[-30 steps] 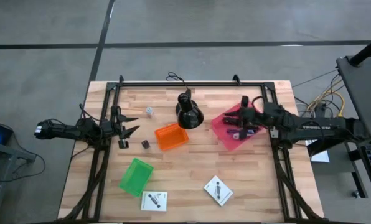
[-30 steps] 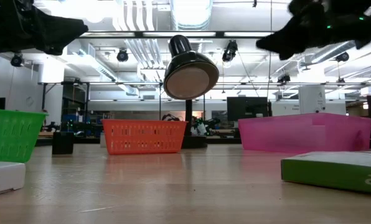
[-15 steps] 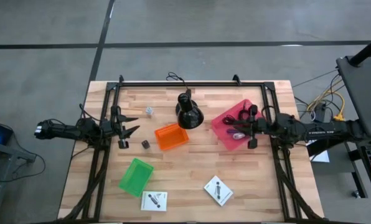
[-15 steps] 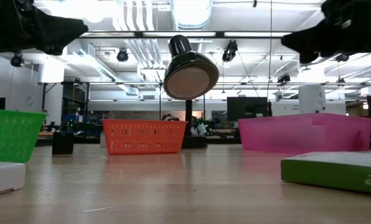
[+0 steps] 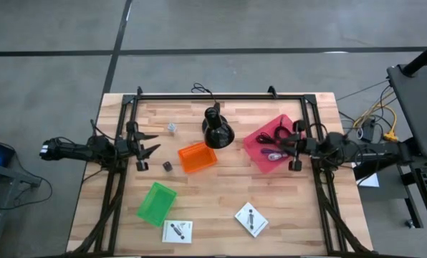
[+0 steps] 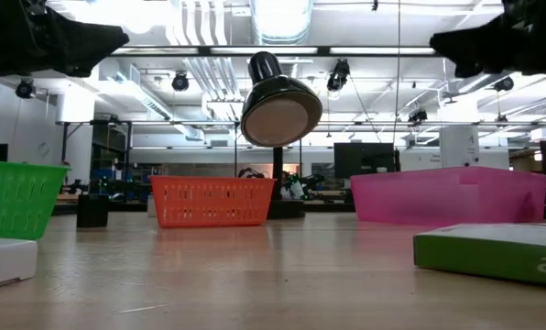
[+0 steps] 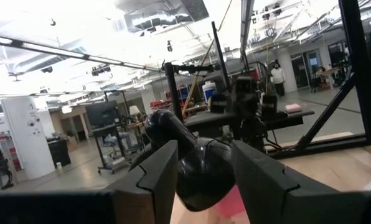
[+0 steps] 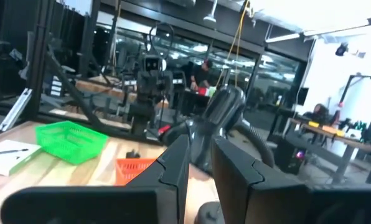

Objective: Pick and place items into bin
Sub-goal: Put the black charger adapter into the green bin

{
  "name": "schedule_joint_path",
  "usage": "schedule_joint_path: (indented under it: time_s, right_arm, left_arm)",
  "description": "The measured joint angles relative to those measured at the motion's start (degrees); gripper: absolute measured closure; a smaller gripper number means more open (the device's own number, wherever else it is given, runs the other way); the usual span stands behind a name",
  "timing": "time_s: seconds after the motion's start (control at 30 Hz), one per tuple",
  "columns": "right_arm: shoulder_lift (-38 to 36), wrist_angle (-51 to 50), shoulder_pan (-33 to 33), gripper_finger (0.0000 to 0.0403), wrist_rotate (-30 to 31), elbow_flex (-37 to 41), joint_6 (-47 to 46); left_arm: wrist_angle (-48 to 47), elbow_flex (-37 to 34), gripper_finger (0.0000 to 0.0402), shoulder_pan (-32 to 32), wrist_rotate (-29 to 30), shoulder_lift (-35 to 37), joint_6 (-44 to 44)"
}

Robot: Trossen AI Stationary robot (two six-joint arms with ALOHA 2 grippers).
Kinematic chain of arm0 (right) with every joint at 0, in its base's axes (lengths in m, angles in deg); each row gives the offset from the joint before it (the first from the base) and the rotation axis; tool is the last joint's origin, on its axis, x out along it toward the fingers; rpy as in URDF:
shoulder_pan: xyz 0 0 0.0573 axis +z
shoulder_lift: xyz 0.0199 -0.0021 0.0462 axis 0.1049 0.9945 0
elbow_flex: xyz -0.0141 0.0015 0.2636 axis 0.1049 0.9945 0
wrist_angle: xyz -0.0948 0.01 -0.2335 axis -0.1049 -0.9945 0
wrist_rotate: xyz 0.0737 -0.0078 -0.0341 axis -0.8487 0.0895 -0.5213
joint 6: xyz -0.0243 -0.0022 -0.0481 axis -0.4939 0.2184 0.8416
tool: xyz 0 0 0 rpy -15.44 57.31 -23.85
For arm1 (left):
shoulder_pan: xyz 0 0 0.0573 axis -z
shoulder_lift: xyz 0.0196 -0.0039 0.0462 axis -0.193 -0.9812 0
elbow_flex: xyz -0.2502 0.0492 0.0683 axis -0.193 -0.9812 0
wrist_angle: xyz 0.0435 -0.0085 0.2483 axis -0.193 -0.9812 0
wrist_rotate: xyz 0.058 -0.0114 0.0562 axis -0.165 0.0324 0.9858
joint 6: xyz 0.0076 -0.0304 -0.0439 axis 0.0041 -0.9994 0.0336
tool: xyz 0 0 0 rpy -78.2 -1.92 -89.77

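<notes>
From above, the right gripper point(image 5: 297, 147) sits at the right edge of the table point(image 5: 221, 208), its fingers nearly closed and holding nothing, over the right part of the pink bin point(image 5: 273, 145) that already holds a black cable point(image 5: 276, 134) and a purple cord point(image 5: 274, 153); the left gripper point(image 5: 143, 147) waits at the left edge, fingers apart and empty. Loose on the table are a small dark cube point(image 5: 168, 165) just left of the orange bin point(image 5: 198, 157), a small silvery bit point(image 5: 172, 128) nearer the far edge, and two white cards point(image 5: 177, 231) point(image 5: 251, 219) near the front edge, one just below the green bin point(image 5: 155, 203); the black lamp point(image 5: 216, 127) stands toward the far edge. At table height, the orange bin point(image 6: 212, 202), pink bin point(image 6: 447, 194) and green bin point(image 6: 18, 197) stand in a row, the cube point(image 6: 92, 211) beside the orange one, the lamp point(image 6: 278, 105) looming above, and a card point(image 6: 3, 260) lies close at the left. The left wrist camera shows two spread fingers point(image 7: 153, 174) framing the lamp point(image 7: 195, 162). The right wrist camera shows its fingers point(image 8: 173, 163) nearly closed, with the green bin point(image 8: 71, 139) and orange bin point(image 8: 134, 166) beyond. The next pick probably suits the nearest card: come down with fingers wide, catch one edge since it lies flat, and lift clear of the bin walls before carrying it over
</notes>
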Motion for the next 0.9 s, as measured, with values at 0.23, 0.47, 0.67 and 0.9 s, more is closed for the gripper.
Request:
schedule_joint_path:
  time_s: [0.23, 0.47, 0.67, 0.9]
  right_arm:
    - [1.7, 0.0, 0.0, 0.0346, 0.1, -1.8, 1.2]
    - [2.7, -0.2, 0.0, 0.0346, 0.1, -1.8, 2.3]
    - [2.6, -1.3, 0.0, 0.0346, 1.7, -1.8, 4.2]
    - [2.5, -1.2, 0.0, 0.0346, 12.5, -1.8, 7.3]
  left_arm:
    - [-1.3, 0.0, 0.0265, 0.0, 0.0, -1.3, -0.2]
    - [1.8, 0.0, 0.0265, 0.0, -1.0, -3.0, -0.3]
    - [4.1, 0.8, 0.0263, 0.0, -4.3, -6.1, -3.3]
    - [3.4, 1.5, 0.0205, 0.0, -0.4, -13.4, -6.6]
